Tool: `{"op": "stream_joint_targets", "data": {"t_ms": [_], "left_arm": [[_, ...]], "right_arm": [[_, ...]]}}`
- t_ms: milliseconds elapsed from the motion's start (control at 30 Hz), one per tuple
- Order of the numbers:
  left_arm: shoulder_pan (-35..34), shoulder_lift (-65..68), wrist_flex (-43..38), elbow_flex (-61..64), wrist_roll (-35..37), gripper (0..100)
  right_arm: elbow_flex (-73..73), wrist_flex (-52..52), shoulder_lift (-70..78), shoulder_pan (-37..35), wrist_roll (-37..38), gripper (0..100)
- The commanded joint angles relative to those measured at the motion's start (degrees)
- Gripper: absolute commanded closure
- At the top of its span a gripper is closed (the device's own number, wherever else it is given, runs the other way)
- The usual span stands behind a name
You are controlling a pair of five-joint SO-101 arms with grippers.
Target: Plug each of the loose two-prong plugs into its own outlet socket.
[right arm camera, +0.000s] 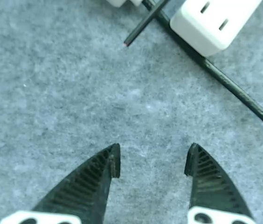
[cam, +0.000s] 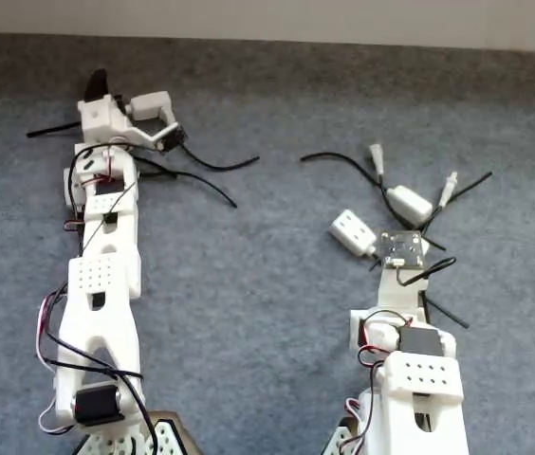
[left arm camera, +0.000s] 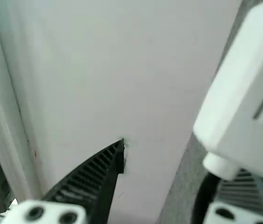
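Far left at the back of the carpet, my left gripper (cam: 95, 72) is open around a white block (cam: 151, 104) with a black cable. In the left wrist view that white block (left arm camera: 238, 102) lies against one finger, and a gap separates it from the other finger (left arm camera: 101, 179). My right gripper (right arm camera: 152, 154) stands open over bare carpet, a little short of a white outlet socket (right arm camera: 213, 23) with two slots. From above, my right gripper (cam: 398, 248) sits short of two white sockets (cam: 353, 232) (cam: 408, 202). Two small white plugs (cam: 377, 152) (cam: 451, 180) lie beyond on black cables.
Black cables (cam: 206, 180) trail across the carpet right of the left arm. A black cable (right arm camera: 234, 88) runs under the socket ahead of my right gripper. Short black strips (cam: 443, 308) lie beside the right arm. A pale wall (left arm camera: 99, 70) rises behind the table.
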Motion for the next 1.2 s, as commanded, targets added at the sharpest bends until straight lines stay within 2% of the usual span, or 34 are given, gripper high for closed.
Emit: {"op": "stream_joint_targets", "data": {"t_ms": [0,67,233,333,500,733,900,967,1067,1167], "left_arm": [[-3.38,-1.27,2.46,-7.52,-31.56,71],[-4.79,-1.27,5.10,-12.09,-29.54,72],[-5.93,-1.98,12.04,-23.16,-19.34,73],[-4.44,-4.53,10.90,-21.58,-18.99,73],[2.15,-6.99,8.09,-19.74,-18.99,73],[11.12,-7.25,8.26,-19.65,-18.99,73],[14.64,-7.25,8.26,-19.91,-19.08,73],[15.25,-7.25,8.26,-19.82,-22.07,73],[14.55,-7.08,8.35,-19.47,-32.62,72],[13.58,-7.16,8.00,-19.82,-34.73,68]], "right_arm": [[-0.22,-0.84,-0.48,0.31,-0.44,77.1],[-0.22,-0.84,-0.48,0.31,-0.44,77.1],[-0.22,-0.84,-0.48,0.31,-0.44,77.1],[-0.22,-0.84,-0.48,0.31,-0.44,77.1],[-0.22,-0.84,-0.48,0.57,-0.44,77.1],[-0.22,-0.84,-0.48,0.66,-0.44,77.1],[-0.13,-0.75,-0.40,0.66,-0.44,77.1],[-0.13,-0.75,-0.40,0.66,-0.44,77.1],[-0.13,-0.66,-0.40,0.66,-0.18,77.1],[-0.13,-0.48,-0.40,0.66,1.76,77.1]]}}
